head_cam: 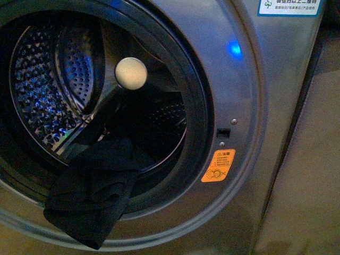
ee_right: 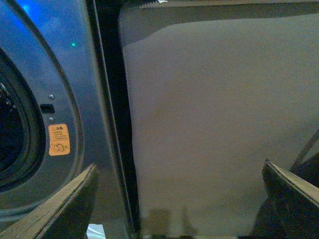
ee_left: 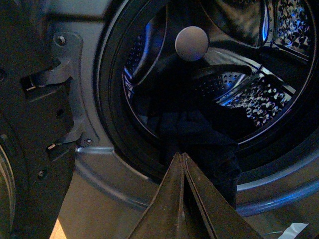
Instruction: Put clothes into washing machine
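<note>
The clothes point(head_cam: 93, 191), a dark plain garment, hang over the lower rim of the washing machine's point(head_cam: 239, 95) round mouth, part inside the perforated steel drum point(head_cam: 48, 90) and part draped outside. In the left wrist view the clothes point(ee_left: 199, 139) lie just beyond my left gripper point(ee_left: 182, 155), which is shut with nothing between its fingers. My right gripper point(ee_right: 179, 172) is open and empty, facing the pale panel beside the machine. Neither arm shows in the front view.
An orange warning sticker point(head_cam: 218, 166) and a blue light point(head_cam: 235, 49) mark the machine's front. The open door's hinge side point(ee_left: 45, 124) is at one side of the left wrist view. A pale flat panel point(ee_right: 219, 114) stands right of the machine.
</note>
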`<state>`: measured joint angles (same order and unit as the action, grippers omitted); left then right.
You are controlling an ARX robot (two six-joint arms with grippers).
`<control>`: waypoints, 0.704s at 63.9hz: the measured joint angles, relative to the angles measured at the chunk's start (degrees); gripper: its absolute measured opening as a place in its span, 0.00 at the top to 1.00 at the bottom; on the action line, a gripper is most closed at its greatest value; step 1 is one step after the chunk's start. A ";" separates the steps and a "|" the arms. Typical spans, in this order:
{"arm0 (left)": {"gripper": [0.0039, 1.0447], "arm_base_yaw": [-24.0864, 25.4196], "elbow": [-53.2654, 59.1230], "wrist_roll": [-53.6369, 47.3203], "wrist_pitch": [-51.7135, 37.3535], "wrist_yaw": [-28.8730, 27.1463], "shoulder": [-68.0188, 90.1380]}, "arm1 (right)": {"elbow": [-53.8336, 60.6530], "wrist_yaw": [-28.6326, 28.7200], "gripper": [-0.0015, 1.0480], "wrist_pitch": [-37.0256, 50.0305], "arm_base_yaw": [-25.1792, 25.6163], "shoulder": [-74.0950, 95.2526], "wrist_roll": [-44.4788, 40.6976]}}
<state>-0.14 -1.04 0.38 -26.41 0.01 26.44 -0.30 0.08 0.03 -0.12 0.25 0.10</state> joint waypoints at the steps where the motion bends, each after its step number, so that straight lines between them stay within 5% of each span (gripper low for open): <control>1: 0.97 0.00 0.00 0.02 0.85 0.00 -0.90 | 0.00 0.00 0.07 0.00 0.00 0.00 0.00; 45: 0.97 0.00 0.00 0.02 16.52 0.00 -16.72 | 0.00 0.00 0.07 0.00 0.00 0.00 0.00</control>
<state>-0.14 -1.04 0.40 -9.89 0.01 9.72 -0.30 0.08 0.03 -0.12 0.25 0.10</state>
